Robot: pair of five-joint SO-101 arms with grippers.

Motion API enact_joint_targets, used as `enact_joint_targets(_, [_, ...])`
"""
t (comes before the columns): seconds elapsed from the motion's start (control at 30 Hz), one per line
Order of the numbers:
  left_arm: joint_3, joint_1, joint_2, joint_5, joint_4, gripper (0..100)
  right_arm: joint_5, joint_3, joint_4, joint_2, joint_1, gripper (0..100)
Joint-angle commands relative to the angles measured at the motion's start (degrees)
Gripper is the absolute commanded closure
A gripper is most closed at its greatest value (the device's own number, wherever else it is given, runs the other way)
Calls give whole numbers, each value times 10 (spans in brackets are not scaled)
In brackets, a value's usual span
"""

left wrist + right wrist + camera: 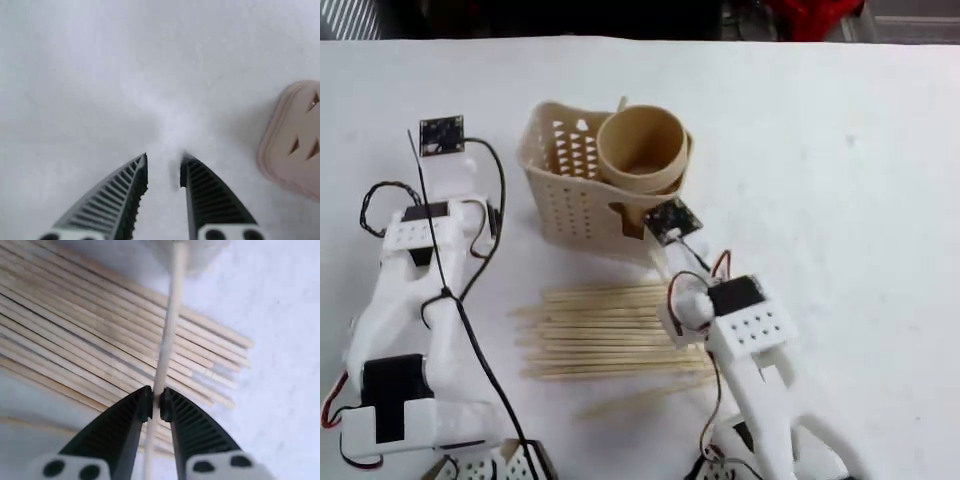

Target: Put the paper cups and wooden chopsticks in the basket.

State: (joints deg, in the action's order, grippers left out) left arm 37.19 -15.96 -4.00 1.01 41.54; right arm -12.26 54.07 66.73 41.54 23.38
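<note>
Wooden chopsticks [605, 330]: nearly all lay in a loose pile on the table [850, 150], toward its near edge, between the two arms, none of these yet in the basket [565, 210]. Right gripper [156, 406] hung over the pile, jaws clenched on a single chopstick [170, 325] held crosswise above the others. Left gripper [164, 167] stood slightly parted, holding nothing, over bare table just beside a basket corner. Farther back, mid-table, the basket stood upright with the paper cups [642, 145] nested inside, at its end toward the table's right edge. Judgement: cups part done; chopsticks part barely begun, one stick in hand, pile remaining.
</note>
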Motion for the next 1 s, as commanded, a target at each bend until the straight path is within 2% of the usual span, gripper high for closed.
enact_joint_targets(0.0, [-4,4,-3,4,-10,874,-3,-75,51,135,4,982])
enact_joint_targets(0.13, [-4,4,-3,4,-10,874,-4,-142,73,253,32,982])
enact_joint_targets(0.23, [-4,4,-3,4,-10,873,-1,-220,71,285,65,982])
enact_joint_targets(0.37, [-4,4,-3,4,-10,873,2,-335,38,242,80,982])
enact_joint_targets(0.57, [-6,4,-3,4,-10,873,8,-492,22,77,83,982])
enact_joint_targets(0.7, [-7,4,-3,4,-11,873,65,-571,-114,-46,83,981])
enact_joint_targets(0.83, [-4,3,-3,4,-11,873,78,-625,-269,-152,103,981])
enact_joint_targets(0.97, [-4,3,-3,4,-11,873,83,-633,-316,-178,139,981])
